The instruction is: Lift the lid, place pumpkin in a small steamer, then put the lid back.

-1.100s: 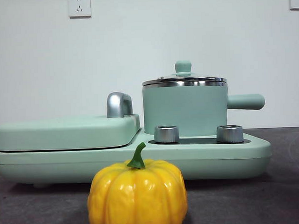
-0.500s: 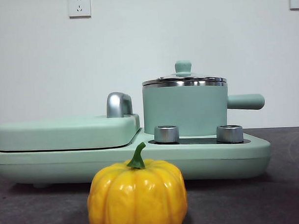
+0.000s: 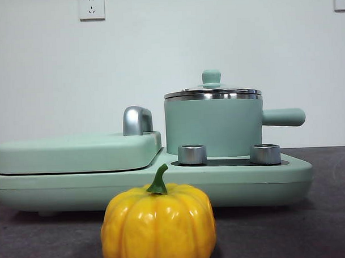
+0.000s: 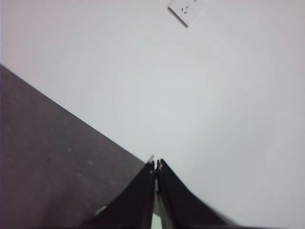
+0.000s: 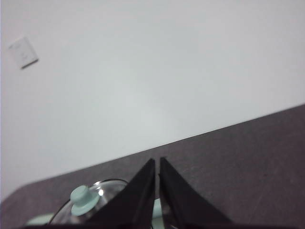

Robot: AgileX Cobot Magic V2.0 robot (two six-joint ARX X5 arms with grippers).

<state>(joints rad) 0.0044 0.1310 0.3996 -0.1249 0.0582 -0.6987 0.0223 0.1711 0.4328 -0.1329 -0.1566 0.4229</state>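
Front view: round clear glass lid (image 3: 212,92) with small mint-green knob caps the mint-green cylindrical small steamer (image 3: 213,127). Both tools, left tool (image 4: 156,166) and right tool (image 5: 157,162), are closed, empty; a pinch may slip off it.

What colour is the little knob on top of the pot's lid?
Mint green; the knob shows best in the front view.
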